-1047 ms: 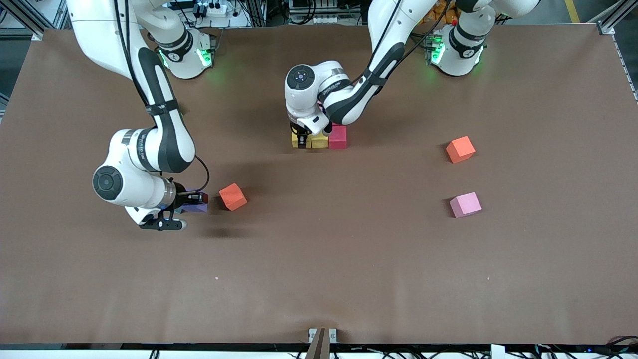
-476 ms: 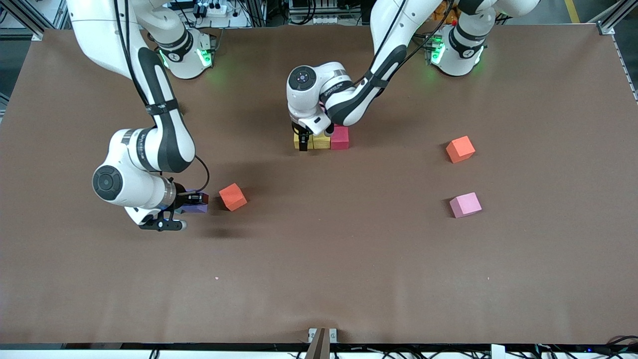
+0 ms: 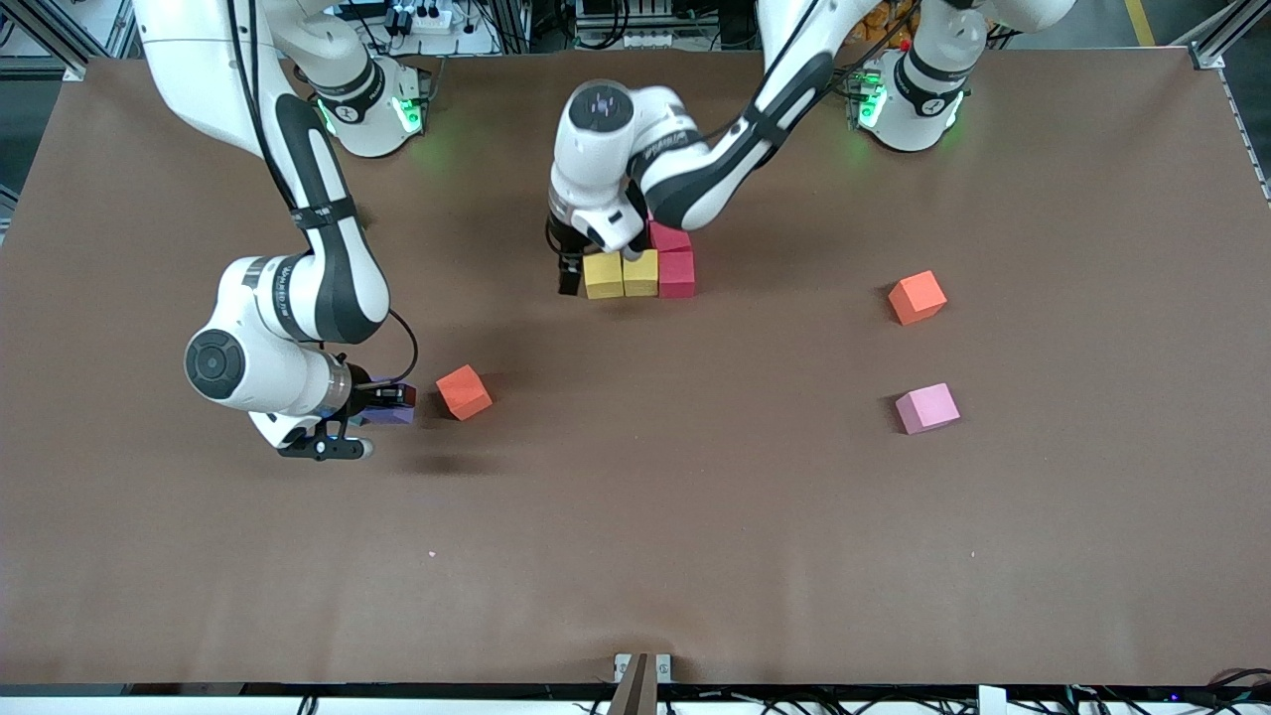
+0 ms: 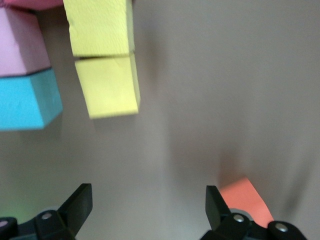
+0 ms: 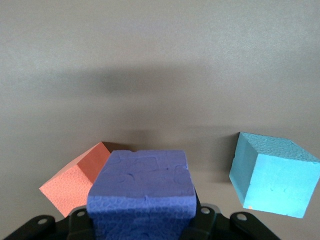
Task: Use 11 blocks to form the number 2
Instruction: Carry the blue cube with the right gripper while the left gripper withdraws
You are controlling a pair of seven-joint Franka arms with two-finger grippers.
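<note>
Up off the end yellow block [image 3: 603, 275] comes my left gripper [image 3: 569, 270]. A second ago it was clamped on that block; now it hangs over bare table at the block's 9 o'clock in the front view, just beside it and apart from it. My left fingers [image 4: 75, 207] stand wide with nothing between them.

That block closes a row of three, touching edge to edge: it, a second yellow block [image 3: 640, 273] and a red block [image 3: 676, 274]. The row's long axis runs 9 to 3 o'clock, square to the table edge. At the red block's 12 o'clock a pink block [image 3: 670, 237] touches it, half under my left arm. My left wrist view also shows a blue block [image 4: 27, 102] and another pink one [image 4: 22, 47] beside the yellows.

My right gripper [image 3: 377, 405] is well above the table at the purple block [image 3: 395, 410], toward the right arm's end. It grips the block. An orange block [image 3: 464, 391] lies near, at 3 o'clock of the purple one, turned askew. A teal cube [image 5: 275, 180] sits close by.
</note>
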